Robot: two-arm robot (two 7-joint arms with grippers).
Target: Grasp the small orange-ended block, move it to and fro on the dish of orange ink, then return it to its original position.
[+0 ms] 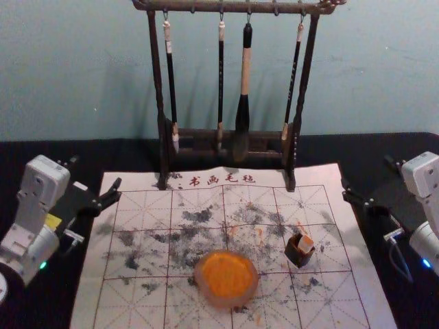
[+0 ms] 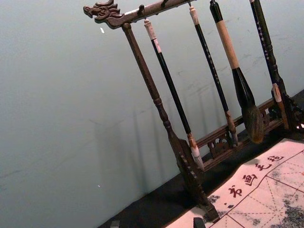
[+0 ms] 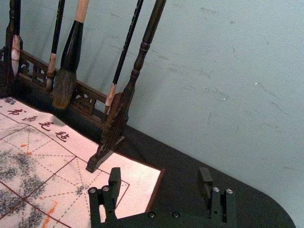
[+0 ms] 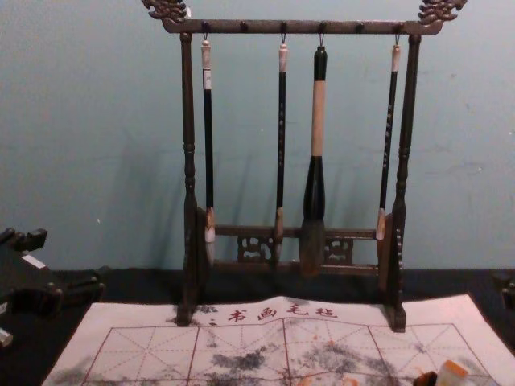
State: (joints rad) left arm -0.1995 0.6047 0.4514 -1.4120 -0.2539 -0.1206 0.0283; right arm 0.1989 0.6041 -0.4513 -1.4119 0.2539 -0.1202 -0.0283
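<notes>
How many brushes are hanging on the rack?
4, left to right on the rack: a thin brush beside the left post, a second thin brush, the thick brush next, a third thin brush beside the right post.

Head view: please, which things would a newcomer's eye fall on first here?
Probably the bright dish of orange ink, on the stained mat, low and central in the view. Then the dark rack behind it, with four hanging brushes, the second from the right much the thickest. To the dish's right, the orange-ended block stands tilted in a small dark holder.
</notes>
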